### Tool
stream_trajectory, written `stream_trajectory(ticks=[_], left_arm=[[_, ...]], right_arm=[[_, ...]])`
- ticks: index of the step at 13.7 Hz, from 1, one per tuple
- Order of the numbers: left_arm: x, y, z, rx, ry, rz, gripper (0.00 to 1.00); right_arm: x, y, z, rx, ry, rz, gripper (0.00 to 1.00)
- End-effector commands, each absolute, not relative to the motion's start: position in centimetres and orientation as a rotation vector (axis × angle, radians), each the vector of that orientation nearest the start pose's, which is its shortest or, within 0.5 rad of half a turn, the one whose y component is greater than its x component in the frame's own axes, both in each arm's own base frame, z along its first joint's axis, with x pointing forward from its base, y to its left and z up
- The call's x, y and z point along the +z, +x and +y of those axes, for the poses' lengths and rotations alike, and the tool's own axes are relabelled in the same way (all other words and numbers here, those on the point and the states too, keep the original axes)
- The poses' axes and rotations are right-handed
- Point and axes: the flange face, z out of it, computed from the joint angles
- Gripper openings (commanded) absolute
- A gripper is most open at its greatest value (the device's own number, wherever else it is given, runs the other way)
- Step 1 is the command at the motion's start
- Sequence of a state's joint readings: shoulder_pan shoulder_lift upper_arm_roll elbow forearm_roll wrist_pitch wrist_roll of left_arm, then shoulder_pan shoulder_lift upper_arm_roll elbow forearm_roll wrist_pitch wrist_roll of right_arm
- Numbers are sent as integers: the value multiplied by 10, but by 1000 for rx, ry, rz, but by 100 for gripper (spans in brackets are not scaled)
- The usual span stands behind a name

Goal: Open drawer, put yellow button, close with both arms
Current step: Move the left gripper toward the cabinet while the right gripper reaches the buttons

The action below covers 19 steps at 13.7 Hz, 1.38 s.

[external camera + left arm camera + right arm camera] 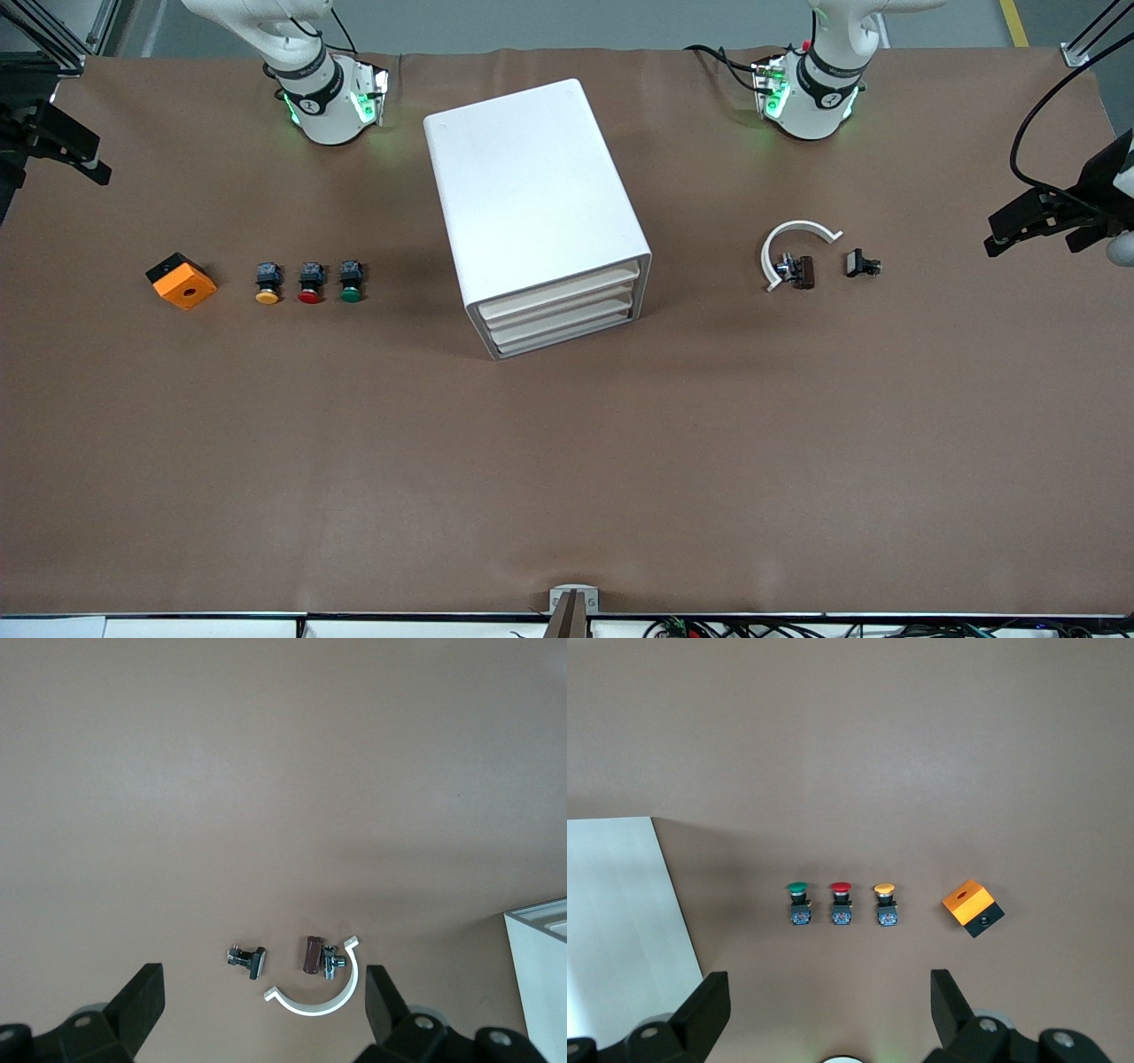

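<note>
Right gripper (824,1014), fingers spread, hovers over the yellow button (885,904), which lies beside the red button (841,904): small, light, rigid; probably best pinched across its dark body. Left gripper (261,1014) waits agape. Drawer (558,283) shut.

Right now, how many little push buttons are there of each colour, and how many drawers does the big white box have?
Yellow-capped push button: 1
Red-capped push button: 1
Green-capped push button: 1
Shallow white plastic drawers in the white box cabinet: 3, with the top drawer shut
Total: 3 buttons and 3 drawers, 6 things.
</note>
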<state>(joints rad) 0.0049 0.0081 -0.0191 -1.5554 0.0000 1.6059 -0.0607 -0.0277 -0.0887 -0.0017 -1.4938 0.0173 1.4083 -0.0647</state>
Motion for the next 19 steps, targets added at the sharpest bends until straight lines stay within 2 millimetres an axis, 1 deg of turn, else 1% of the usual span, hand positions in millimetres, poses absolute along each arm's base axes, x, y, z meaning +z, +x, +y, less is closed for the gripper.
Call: stream_trajectory(ticks=[1,2,3,4,6,7,8,9,11,12,14,15,17,18,19], left_arm=[[633,562,-8,-72,-3154,-73,100],[634,562,-12,-77,-3153,-78,100],[632,562,-9,-69,-3160,-68,100],[630,563,-12,-64,-3167,-52,100],[623,568,-24,-44,-3168,-16,100],[612,573,-37,-19,-3187,15,100],[599,581,-43,15,-3205,25,100],[596,587,-49,20,-3229,48,100],[575,598,-68,76,-3269,122,100],[562,602,-81,111,-3285,153,100],[547,615,-109,133,-3297,236,100],[542,620,-122,132,-3298,350,100],[525,625,-135,161,-3310,601,100],[517,629,-136,156,-3347,806,100],[507,632,-137,137,-3396,1003,100]], right_arm=[[698,504,-18,-30,-3076,-69,100],[697,504,-24,-28,-3065,-50,100],[697,504,-23,-25,-3065,-52,100],[697,503,-23,-23,-3065,-53,100],[697,502,-23,-20,-3065,-53,100],[697,502,-23,-20,-3068,-52,100],[697,502,-23,-20,-3070,-54,100],[697,502,-22,-15,-3074,-58,100],[699,502,-25,-19,-3077,-55,100],[698,503,-29,-18,-3080,-73,100],[696,505,-46,-28,-3077,-143,100],[694,506,-52,-27,-3066,-123,100],[688,510,-55,-7,-3081,-123,100],[676,518,-58,27,-3076,-110,100],[656,530,-66,87,-3069,-97,100]])
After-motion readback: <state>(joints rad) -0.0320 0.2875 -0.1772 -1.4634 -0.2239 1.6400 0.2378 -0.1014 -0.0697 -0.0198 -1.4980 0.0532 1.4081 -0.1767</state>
